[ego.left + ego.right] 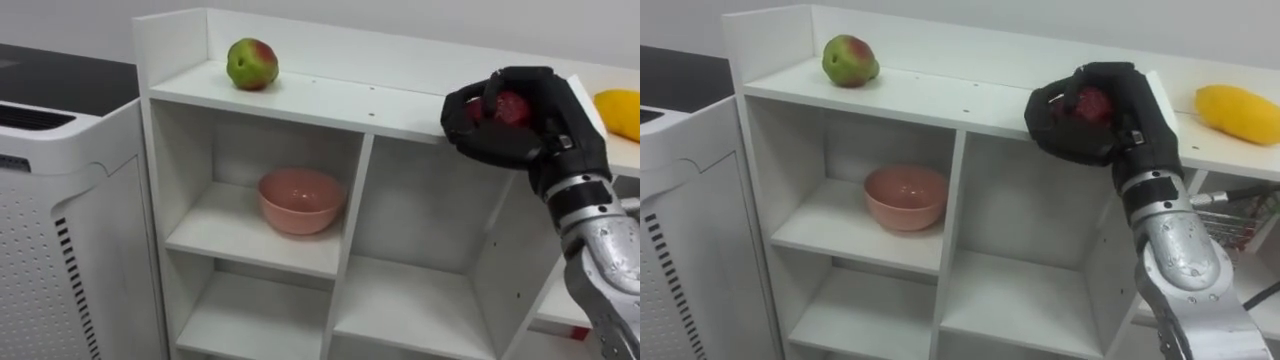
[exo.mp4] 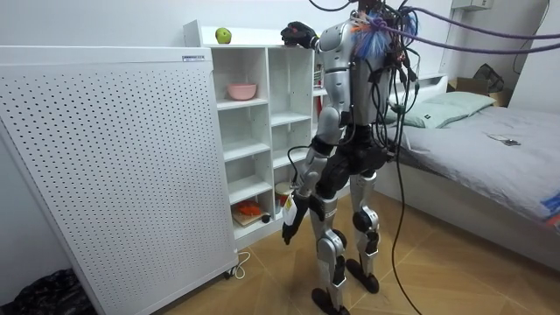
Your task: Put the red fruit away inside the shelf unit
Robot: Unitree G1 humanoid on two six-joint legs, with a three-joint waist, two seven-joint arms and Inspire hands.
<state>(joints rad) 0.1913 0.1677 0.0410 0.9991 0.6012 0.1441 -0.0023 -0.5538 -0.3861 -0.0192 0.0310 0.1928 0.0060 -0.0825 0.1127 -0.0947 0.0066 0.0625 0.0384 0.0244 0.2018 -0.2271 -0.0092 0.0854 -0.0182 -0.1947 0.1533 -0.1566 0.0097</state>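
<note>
— Apple (image 1: 252, 63), green and red: where?
— On the closet's (image 1: 330, 105) top, left end. A pink bowl (image 1: 302, 199) sits in the compartment below.
— Right robot hand (image 1: 505, 140)?
— Curled round a red fruit (image 1: 512, 106) at the top's front edge, with a yellow fruit (image 1: 620, 113) just beside it.
— Left robot hand (image 2: 290, 223)?
— Hanging by the thigh; it is open.

A home bedroom: a bed (image 2: 494, 144) near white shelving (image 2: 267, 131)

Soft, even light from above brightens the top board of the white shelf unit (image 1: 300, 100); the compartments beneath lie in mild shade. The apple (image 1: 251, 63) casts a faint shadow. The right robot hand (image 1: 500, 140) shades its red fruit (image 1: 511, 106).
</note>
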